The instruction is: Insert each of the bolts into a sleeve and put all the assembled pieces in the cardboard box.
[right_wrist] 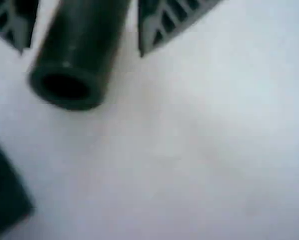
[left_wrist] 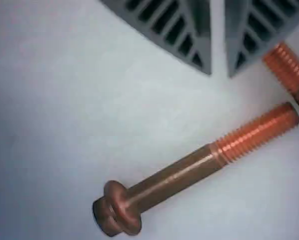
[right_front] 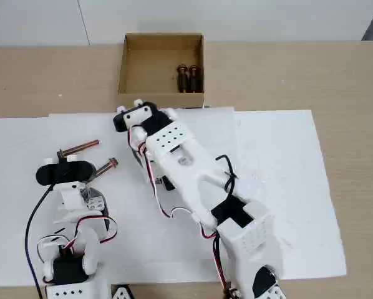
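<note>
Two copper bolts (right_front: 79,148) (right_front: 105,167) lie on the white paper just beyond my left gripper (right_front: 65,171). In the left wrist view one bolt (left_wrist: 189,170) lies flat below the left gripper (left_wrist: 219,74). Its grey fingers (left_wrist: 179,35) are nearly together with nothing between them. The other bolt's threaded end (left_wrist: 289,70) shows at the edge. My right gripper (right_wrist: 82,50) is open and straddles a black sleeve (right_wrist: 79,55) lying on the paper. A second sleeve (right_wrist: 4,195) lies nearby. In the high view the right gripper (right_front: 133,119) is just in front of the cardboard box (right_front: 130,68).
Two assembled pieces (right_front: 188,78) lie inside the box by its front right wall. The right arm (right_front: 193,174) stretches diagonally across the white paper (right_front: 280,174). Bare paper lies to the right and bare tabletop (right_front: 336,75) around the box.
</note>
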You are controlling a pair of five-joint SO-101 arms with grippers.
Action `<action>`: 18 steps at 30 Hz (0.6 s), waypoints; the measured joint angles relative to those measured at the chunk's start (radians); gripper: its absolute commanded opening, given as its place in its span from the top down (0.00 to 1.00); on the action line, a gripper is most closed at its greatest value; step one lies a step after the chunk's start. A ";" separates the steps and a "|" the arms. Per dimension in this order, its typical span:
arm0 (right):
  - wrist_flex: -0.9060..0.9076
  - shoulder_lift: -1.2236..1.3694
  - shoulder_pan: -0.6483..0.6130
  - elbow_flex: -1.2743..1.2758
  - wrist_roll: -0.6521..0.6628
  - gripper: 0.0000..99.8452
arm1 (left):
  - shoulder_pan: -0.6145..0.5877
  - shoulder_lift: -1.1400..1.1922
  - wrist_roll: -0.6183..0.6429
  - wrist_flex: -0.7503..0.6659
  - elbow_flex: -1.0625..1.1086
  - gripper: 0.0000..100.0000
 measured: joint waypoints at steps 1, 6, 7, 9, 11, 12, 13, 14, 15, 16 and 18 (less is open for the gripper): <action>0.000 0.006 0.000 0.000 0.000 0.87 | 0.000 0.000 0.000 0.000 0.000 0.99; 0.000 0.031 0.000 0.000 0.000 0.87 | 0.000 0.000 0.000 0.000 0.000 0.99; 0.000 0.032 0.000 0.000 0.000 0.89 | 0.000 0.000 0.000 0.000 0.000 0.99; 0.000 0.032 0.002 0.000 0.000 0.96 | 0.000 0.000 0.000 0.000 0.000 0.99; 0.000 0.032 0.003 0.000 0.000 1.00 | 0.000 0.000 0.000 0.000 0.000 0.99; 0.000 0.032 0.003 0.000 0.000 0.99 | 0.000 0.000 0.000 0.000 0.000 0.99; 0.000 0.032 0.003 0.000 0.000 0.99 | 0.000 0.000 0.000 0.000 0.000 0.99; 0.000 0.032 0.003 0.000 0.000 1.00 | 0.000 0.000 0.000 0.000 0.000 0.99; 0.000 0.032 0.003 0.000 0.000 1.00 | 0.000 0.000 0.000 0.000 0.000 0.99; 0.000 0.032 0.003 0.000 0.000 1.00 | 0.000 0.000 0.000 0.000 0.000 0.99; 0.000 0.032 0.003 0.000 0.000 1.00 | 0.000 0.000 0.000 0.000 0.000 0.99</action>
